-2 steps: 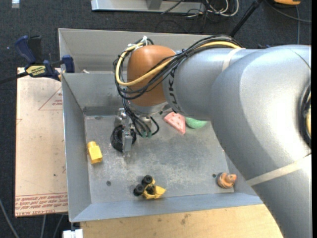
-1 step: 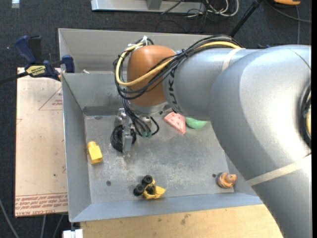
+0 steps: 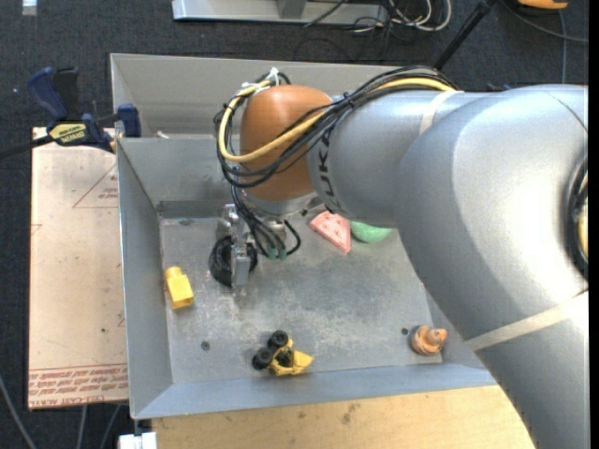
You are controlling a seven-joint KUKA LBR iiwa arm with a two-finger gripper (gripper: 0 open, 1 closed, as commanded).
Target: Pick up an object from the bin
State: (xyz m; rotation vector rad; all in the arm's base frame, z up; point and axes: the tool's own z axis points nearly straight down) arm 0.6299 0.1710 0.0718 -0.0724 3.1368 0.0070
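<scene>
My gripper (image 3: 241,262) hangs below the arm's wrist, low over the left middle of the bin floor. A black rounded thing (image 3: 221,264) lies right against its left side; whether it is gripped I cannot tell. A yellow block (image 3: 179,287) lies a little further left, near the bin's left wall. To the gripper's right, a pink wedge (image 3: 330,231) rests on the floor, partly under the arm.
A green thing (image 3: 371,234) peeks out beside the pink wedge. A yellow and black toy (image 3: 281,354) lies near the front wall. A small orange-brown piece (image 3: 427,340) sits at the front right. The arm covers the bin's right and back.
</scene>
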